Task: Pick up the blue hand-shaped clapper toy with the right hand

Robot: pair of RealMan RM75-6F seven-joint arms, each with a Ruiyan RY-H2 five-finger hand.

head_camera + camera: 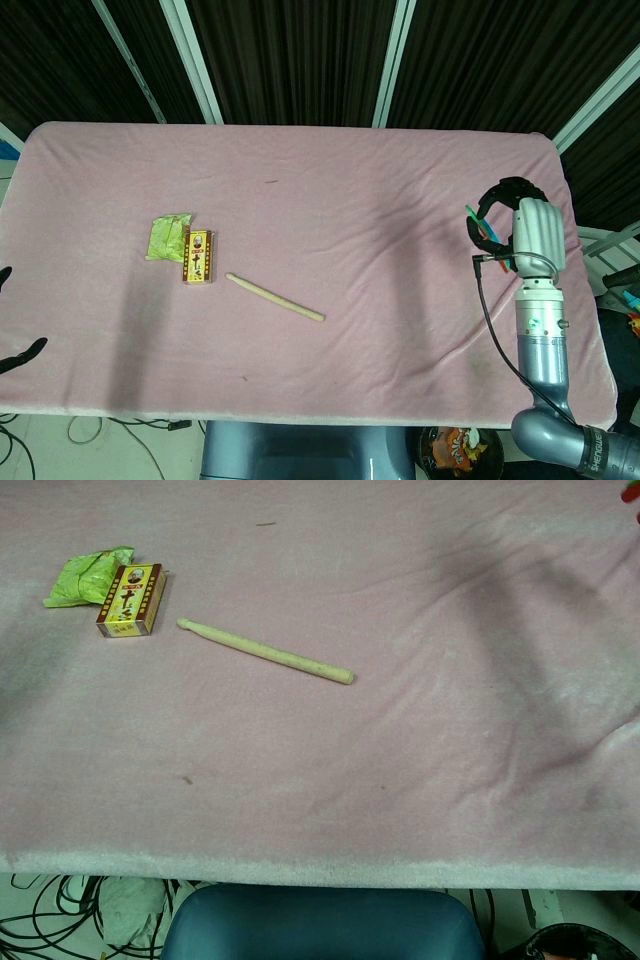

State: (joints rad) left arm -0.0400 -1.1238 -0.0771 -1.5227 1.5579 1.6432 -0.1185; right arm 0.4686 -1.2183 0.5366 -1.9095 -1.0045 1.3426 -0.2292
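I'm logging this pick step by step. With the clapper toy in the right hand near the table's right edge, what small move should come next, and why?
Probably just hold steady and keep the grip. The right hand already holds the blue hand-shaped clapper toy above the pink tablecloth, seemingly clear of it, so the pick looks done; only a thin edge of the toy shows, so grip security is hard to judge.

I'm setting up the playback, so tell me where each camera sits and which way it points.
Head view: high above, looking down on the whole pink table; shows the right hand gripping the clapper toy, and dark fingertips of the left hand at the edge.
Chest view: low at the near edge, looking across the cloth; no hand clearly shows.
Both share the wooden stick, box and green wrapper.
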